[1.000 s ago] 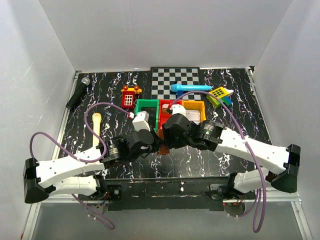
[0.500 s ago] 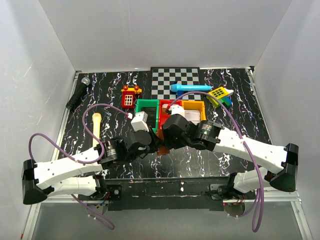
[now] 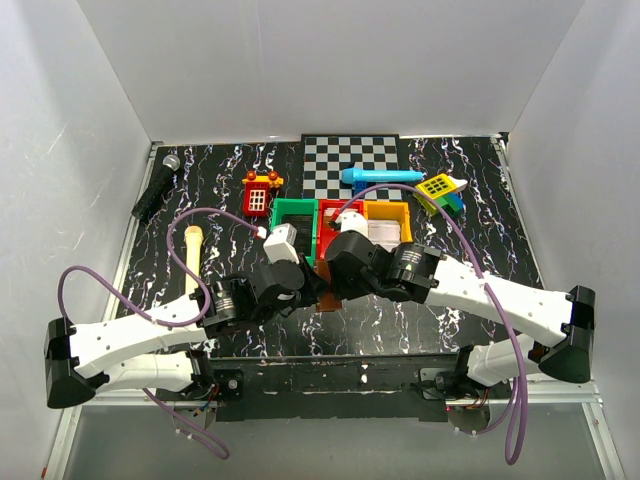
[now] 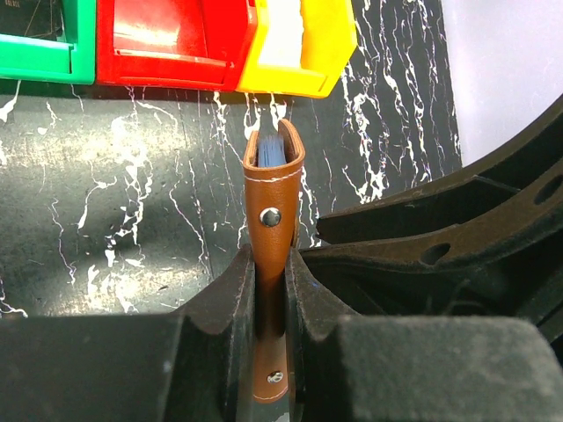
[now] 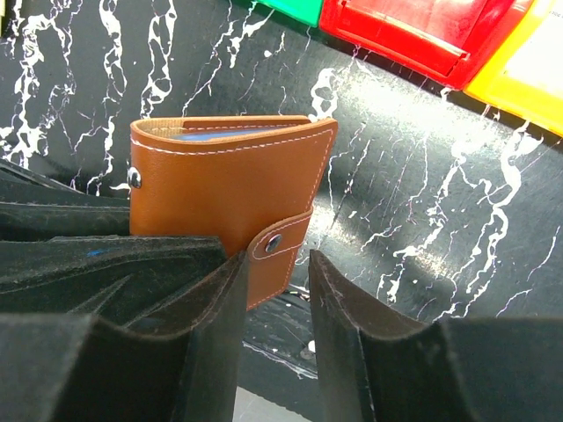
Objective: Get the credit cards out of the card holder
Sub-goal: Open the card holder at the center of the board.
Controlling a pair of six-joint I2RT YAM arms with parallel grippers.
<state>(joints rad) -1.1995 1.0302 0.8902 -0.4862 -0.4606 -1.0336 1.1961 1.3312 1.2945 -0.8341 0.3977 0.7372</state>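
Left gripper [image 4: 270,264] clenched on the brown card holder [image 4: 273,202], fingers pressing both faces; holder stands on edge over the black marbled table [image 4: 106,176], near the red bin [image 4: 176,44] and yellow bin [image 4: 325,53]; holder folded shut, snap strap [image 5: 280,246] fastened; blue card edges [image 4: 271,151] show at its open top; right gripper [image 5: 277,272] has its jaws partly apart, flanking the strap; whether they touch it is unclear.
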